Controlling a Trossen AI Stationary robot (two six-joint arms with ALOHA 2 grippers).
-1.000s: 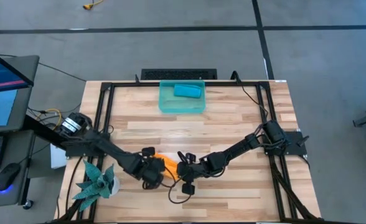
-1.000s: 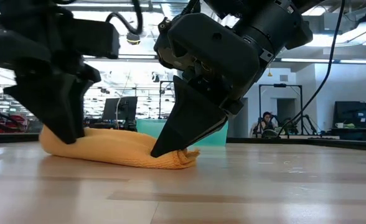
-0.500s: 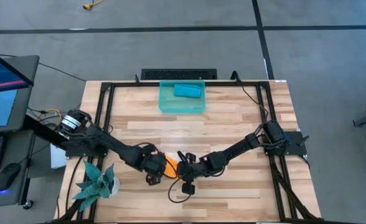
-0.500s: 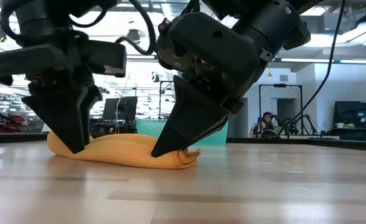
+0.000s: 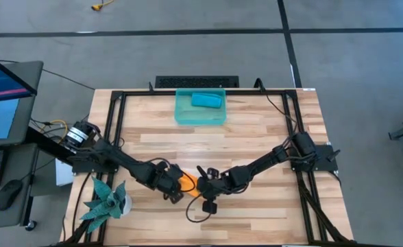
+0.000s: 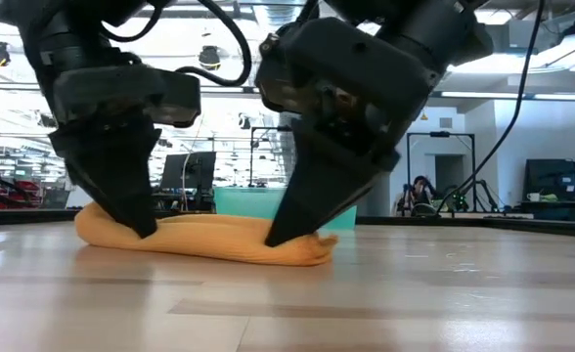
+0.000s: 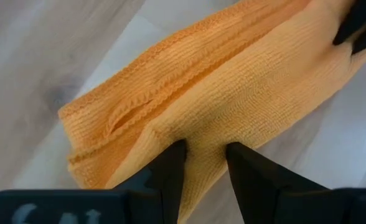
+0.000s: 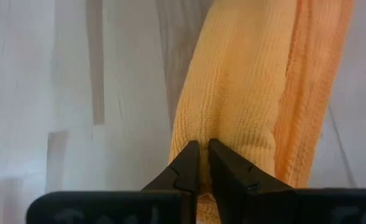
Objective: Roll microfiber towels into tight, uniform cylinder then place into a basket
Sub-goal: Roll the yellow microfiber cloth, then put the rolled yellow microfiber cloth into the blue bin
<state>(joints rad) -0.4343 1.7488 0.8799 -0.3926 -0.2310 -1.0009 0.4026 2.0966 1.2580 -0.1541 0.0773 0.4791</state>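
Two grippers stood on the orange towel near the table's front edge: the left gripper had slid inward, pinching a fold, the right gripper narrowly nipping the other end. The towel still looked loose, with the basket well apart.

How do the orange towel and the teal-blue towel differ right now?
The orange towel lies on the table near its front edge; the teal-blue towel sits in the basket. The left gripper and right gripper both pinch the orange one; the teal-blue lies untouched. Only the teal-blue one is rolled.
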